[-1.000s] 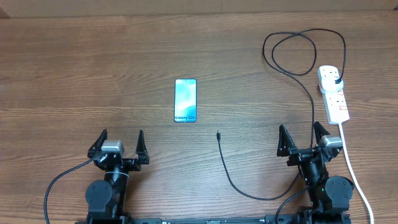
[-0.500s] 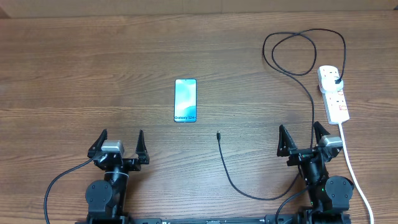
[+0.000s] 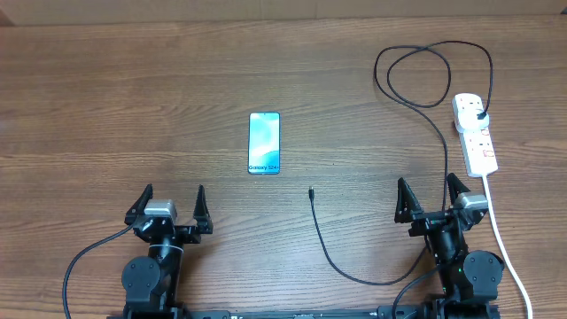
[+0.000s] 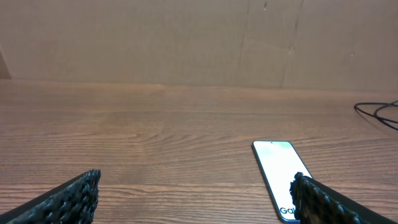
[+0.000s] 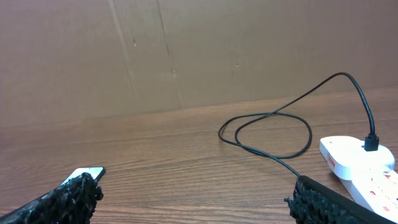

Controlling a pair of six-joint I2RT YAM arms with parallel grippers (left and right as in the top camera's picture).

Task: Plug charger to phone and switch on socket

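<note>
The phone (image 3: pixel 264 143) lies flat on the wood table with its light blue screen up; it also shows in the left wrist view (image 4: pixel 280 175) and, at its corner, in the right wrist view (image 5: pixel 89 172). The charger cable (image 3: pixel 326 239) is thin and black; its connector tip (image 3: pixel 311 191) lies free right of the phone, and its plug (image 3: pixel 479 114) sits in the white socket strip (image 3: pixel 475 133), which the right wrist view (image 5: pixel 360 162) also shows. My left gripper (image 3: pixel 169 206) and right gripper (image 3: pixel 433 198) are open and empty near the front edge.
The cable loops at the back right (image 3: pixel 425 75) and runs down past my right gripper. The strip's thick white cord (image 3: pixel 505 248) trails to the front right. A brown cardboard wall (image 4: pixel 186 37) stands behind the table.
</note>
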